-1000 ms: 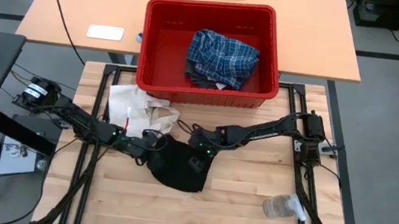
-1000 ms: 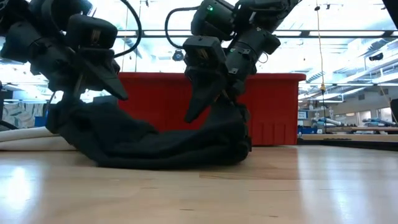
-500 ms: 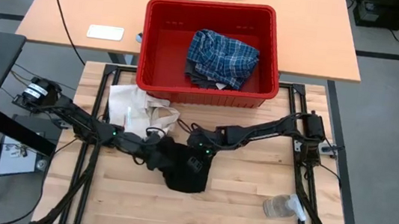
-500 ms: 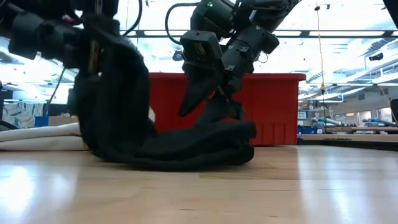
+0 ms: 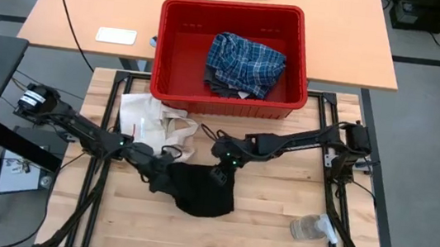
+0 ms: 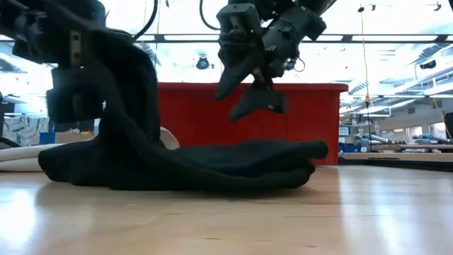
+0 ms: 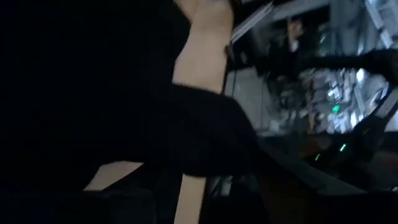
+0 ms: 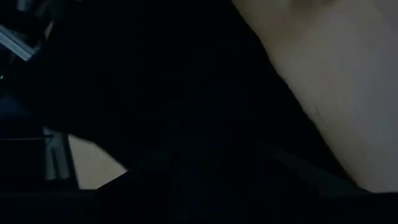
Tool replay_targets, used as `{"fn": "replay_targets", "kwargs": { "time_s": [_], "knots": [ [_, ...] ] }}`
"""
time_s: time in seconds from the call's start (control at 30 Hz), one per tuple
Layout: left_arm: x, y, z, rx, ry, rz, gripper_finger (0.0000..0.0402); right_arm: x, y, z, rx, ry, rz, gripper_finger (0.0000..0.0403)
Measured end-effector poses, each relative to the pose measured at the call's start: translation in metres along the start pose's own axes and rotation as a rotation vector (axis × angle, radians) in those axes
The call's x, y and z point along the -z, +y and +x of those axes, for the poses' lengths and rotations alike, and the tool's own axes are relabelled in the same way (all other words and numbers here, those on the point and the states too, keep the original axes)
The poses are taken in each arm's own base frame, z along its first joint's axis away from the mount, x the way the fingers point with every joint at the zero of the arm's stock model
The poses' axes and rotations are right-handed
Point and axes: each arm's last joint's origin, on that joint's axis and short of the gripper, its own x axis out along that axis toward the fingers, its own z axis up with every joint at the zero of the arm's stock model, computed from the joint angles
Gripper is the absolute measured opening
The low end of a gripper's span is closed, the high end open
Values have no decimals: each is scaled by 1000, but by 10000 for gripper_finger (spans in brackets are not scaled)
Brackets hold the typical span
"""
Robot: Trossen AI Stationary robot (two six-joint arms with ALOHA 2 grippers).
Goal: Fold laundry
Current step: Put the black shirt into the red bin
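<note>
From above, the scene is evenly and softly lit, with only faint shadows under the arms on the pale wooden tabletop (image 5: 275, 221). At table height, the bright windows and ceiling lights behind wash out the background, turning the arms and the black cloth garment (image 6: 212, 166) into near silhouettes. The wood there shows a soft sheen and blurs toward the near edge. Both wrist views are very dim, filled by dark, out-of-focus cloth; the left one shows blurred, bright glints in the room beyond.
</note>
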Motion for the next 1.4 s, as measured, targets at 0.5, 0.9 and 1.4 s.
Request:
{"fn": "replay_targets", "kwargs": {
  "time_s": [0.5,0.9,1.4],
  "knots": [
    [20,16,-60,-369,148,91,162,-7,-12,-16,-78,113,73,213],
    [-1,-4,-30,-272,-165,191,162,-14,-33,-21,26,104,59,220],
    [14,47,13,-545,74,196,224,-7,-38,-3,120,106,17,395]
  ]
}}
